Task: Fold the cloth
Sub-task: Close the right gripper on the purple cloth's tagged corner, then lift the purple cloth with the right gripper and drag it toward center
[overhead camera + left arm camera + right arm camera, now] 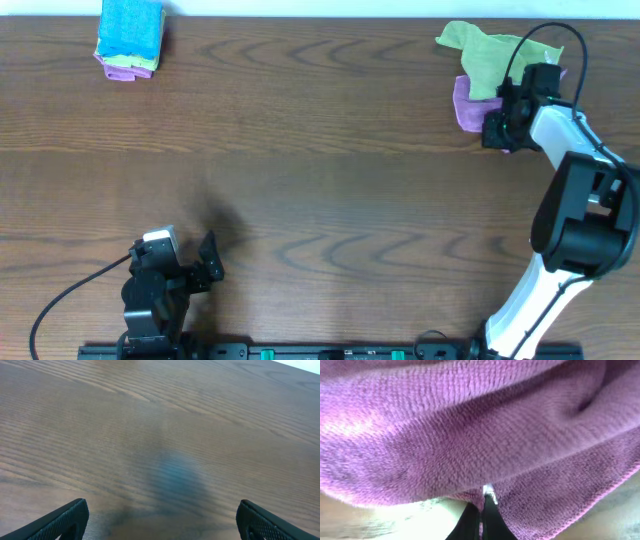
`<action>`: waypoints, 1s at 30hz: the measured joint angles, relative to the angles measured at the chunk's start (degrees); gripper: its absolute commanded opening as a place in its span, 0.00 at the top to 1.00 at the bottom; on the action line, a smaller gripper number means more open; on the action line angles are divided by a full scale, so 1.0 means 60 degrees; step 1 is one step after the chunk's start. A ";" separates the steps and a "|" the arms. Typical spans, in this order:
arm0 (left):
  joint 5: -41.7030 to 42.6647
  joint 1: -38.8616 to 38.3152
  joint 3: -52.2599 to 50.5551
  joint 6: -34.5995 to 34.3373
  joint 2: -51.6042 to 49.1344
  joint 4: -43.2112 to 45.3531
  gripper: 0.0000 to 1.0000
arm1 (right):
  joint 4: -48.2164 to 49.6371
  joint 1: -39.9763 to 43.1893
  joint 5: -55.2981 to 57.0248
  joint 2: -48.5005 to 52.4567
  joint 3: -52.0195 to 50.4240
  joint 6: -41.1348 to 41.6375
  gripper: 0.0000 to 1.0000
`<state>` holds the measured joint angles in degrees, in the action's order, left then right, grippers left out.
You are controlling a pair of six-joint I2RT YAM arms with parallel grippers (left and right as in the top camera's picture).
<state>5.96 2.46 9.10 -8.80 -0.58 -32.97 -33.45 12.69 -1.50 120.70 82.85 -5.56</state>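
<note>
Between the pressed-together jaws of the right gripper (483, 505) sits an edge of the purple cloth (470, 435). In the right wrist view the two dark fingers (470, 527) meet in a thin line, and the fuzzy cloth hangs just above and beyond their tips and fills nearly the whole picture. A small white speck (489, 490) shows right at the tips (whether it is the tag cannot be told).

From overhead, the right gripper (500, 128) is low over the table (320, 150). The cloth (465, 105) lies bunched, not spread flat, just to the side of the jaws and partly under them. A green cloth (485, 50) lies crumpled just beyond the jaws, overlapping the purple one's far part.

The left gripper (208, 262) is well apart from the cloth, and its jaws are spread wide. In the left wrist view the left gripper (162, 512) shows one finger (70, 517) at each lower corner, with only bare wood grain between and ahead of them. A stack of folded cloths (130, 35), blue on top, lies far ahead of those jaws.
</note>
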 measured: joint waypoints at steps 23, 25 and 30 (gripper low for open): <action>0.0000 0.0000 0.0000 0.0000 0.0000 0.0000 0.05 | -0.2565 -0.4903 -0.2033 -0.2335 0.5217 0.0106 0.99; 0.0000 0.0000 0.0000 0.0000 0.0000 0.0000 0.05 | -0.2670 -0.5646 -0.2073 -0.2317 0.5326 0.0106 0.99; 0.0000 0.0000 0.0000 0.0000 0.0000 0.0000 0.05 | -0.2827 -0.6444 -0.2022 -0.2306 0.5883 0.0149 0.99</action>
<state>5.96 2.46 9.10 -8.80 -0.58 -32.97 -50.41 -25.98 -13.63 106.87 118.15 -4.67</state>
